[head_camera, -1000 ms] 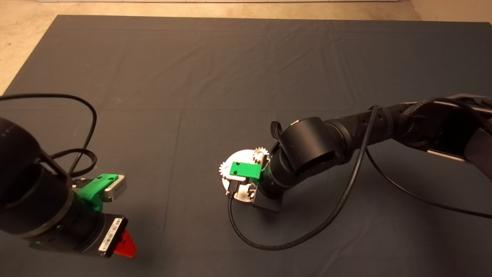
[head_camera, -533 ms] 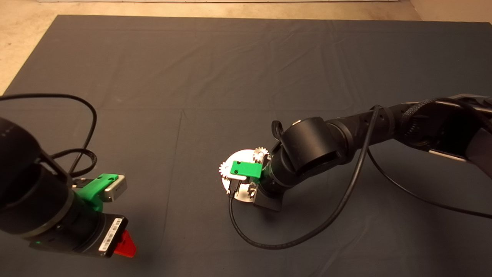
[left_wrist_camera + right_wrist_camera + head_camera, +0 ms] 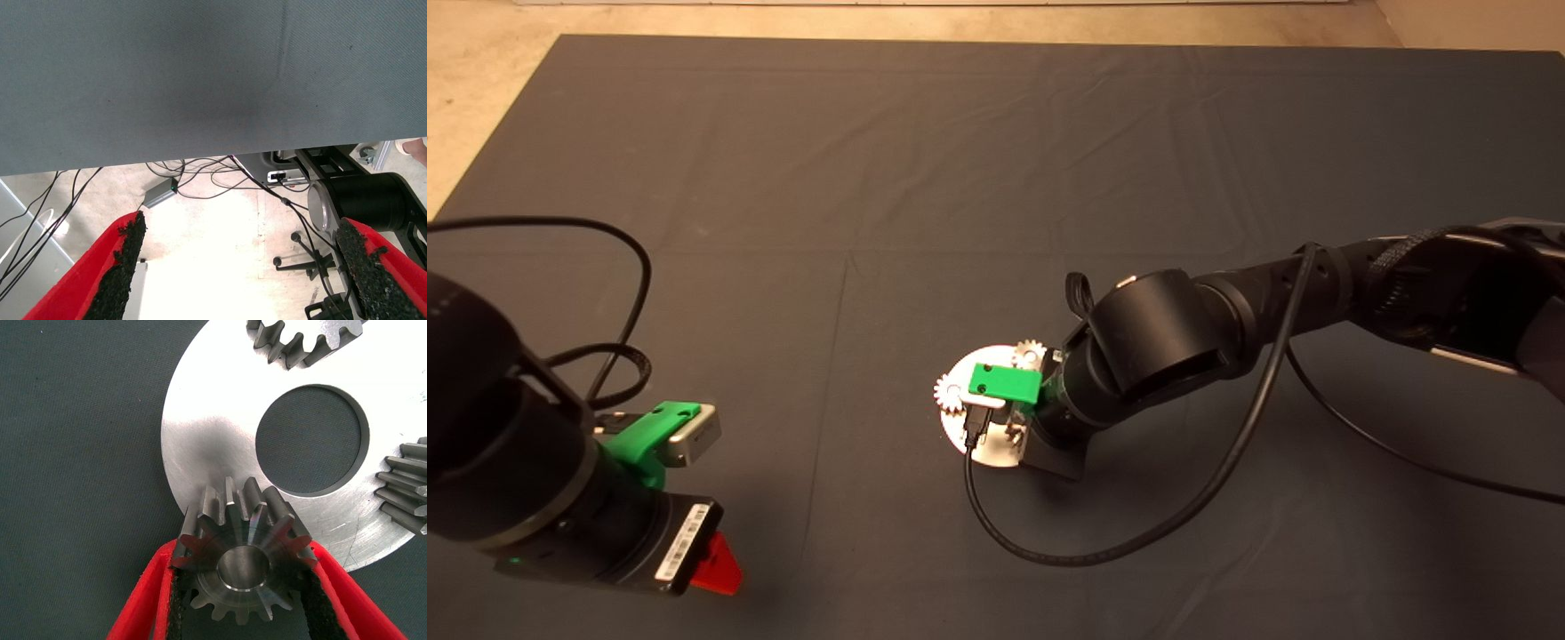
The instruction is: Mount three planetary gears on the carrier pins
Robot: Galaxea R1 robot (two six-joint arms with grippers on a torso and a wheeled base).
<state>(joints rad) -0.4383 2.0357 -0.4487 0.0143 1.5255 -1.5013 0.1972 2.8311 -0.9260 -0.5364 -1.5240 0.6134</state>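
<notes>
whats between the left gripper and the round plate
Only bare dark mat, per the head view; the left gripper is parked at lower left, the round plate mid-mat.

no readable text, label illegible

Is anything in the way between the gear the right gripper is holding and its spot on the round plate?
Nothing visible blocks it. The right gripper holds the third gear at the round plate rim, clear of the two other gears. Its pin isn't visible.
</notes>
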